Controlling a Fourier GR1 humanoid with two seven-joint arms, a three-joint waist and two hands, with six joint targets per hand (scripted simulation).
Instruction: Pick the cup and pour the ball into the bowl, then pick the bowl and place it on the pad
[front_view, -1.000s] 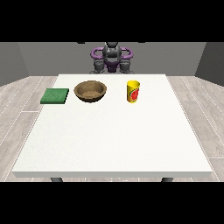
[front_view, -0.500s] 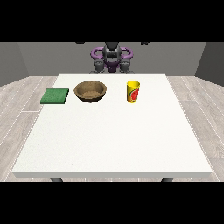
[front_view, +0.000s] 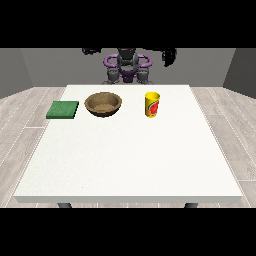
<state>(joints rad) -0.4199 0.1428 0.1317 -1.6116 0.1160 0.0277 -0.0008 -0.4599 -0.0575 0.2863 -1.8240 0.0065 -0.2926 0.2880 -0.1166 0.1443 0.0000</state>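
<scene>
A yellow cup (front_view: 152, 105) with a red label stands upright at the table's far right of centre; what it holds is hidden from here. To its left sits a brown bowl (front_view: 103, 104), and left of that a flat green pad (front_view: 63, 109) lies near the table's left edge. Both hands are raised high at the robot's shoulder level, behind the far edge of the table. The hand at the view's left (front_view: 91, 51) is up and out to the side. The hand at the view's right (front_view: 170, 55) hangs well above and behind the cup. Neither touches anything.
The white table (front_view: 130, 160) stretches wide towards the camera in front of the three objects. The robot's torso (front_view: 127, 67) stands behind the far edge, between bowl and cup.
Both hands have come down into view from above its top edge; the hands now show high at either side. Cup, bowl and pad have not moved.
</scene>
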